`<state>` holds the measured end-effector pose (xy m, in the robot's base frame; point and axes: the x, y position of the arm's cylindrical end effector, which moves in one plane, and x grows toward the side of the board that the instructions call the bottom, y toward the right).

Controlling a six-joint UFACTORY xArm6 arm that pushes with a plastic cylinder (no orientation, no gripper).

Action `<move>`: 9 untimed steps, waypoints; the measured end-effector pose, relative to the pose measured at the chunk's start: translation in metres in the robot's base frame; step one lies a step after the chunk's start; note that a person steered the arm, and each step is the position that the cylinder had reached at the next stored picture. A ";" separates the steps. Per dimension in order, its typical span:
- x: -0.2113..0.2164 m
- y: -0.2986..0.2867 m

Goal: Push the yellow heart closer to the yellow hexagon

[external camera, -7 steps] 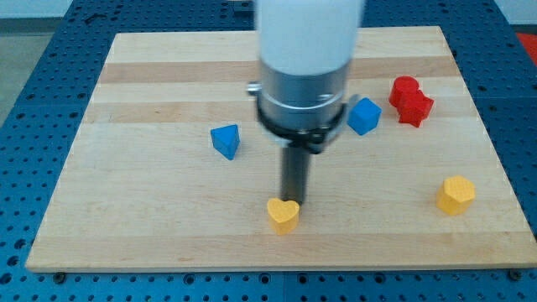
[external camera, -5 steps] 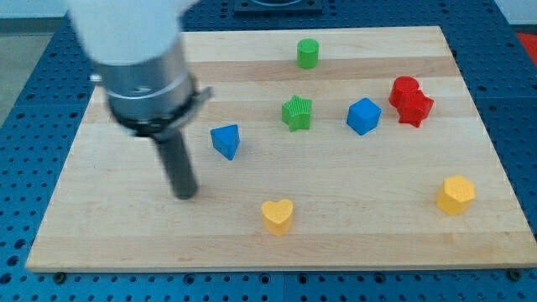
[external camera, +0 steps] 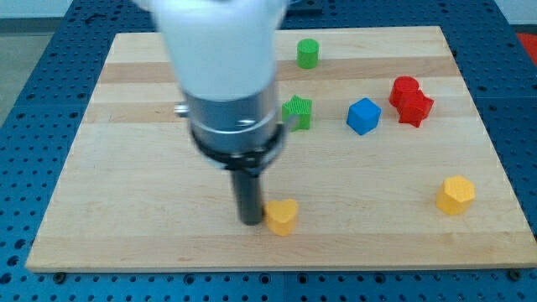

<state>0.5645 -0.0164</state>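
The yellow heart point(external camera: 281, 216) lies near the view's bottom edge of the wooden board point(external camera: 101, 210), a little left of centre. Its orientation is hard to read: the rod covers its left side, and which way its point faces cannot be told, nor any clear long axis. My tip point(external camera: 251, 220) is down on the board right against the heart's left side, touching it or very nearly so. The arm ends in this plain rod; there is no pincer to be apart or together.

The yellow hexagon point(external camera: 456, 195) sits well apart from the heart, near the board's right edge and slightly higher in the view. Above it, two red blocks point(external camera: 410, 100) lie touching each other near the upper right. A blue cube point(external camera: 363, 116) stands left of them. A green star point(external camera: 299, 111) is partly hidden by the arm, and a green cylinder point(external camera: 308, 53) stands near the board's top edge. No containers are on the board.
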 end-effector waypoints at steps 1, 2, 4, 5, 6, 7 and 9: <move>0.000 0.061; 0.000 0.086; 0.018 0.050; 0.038 0.049; 0.051 0.082; 0.052 0.127; 0.048 0.179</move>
<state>0.6127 0.1624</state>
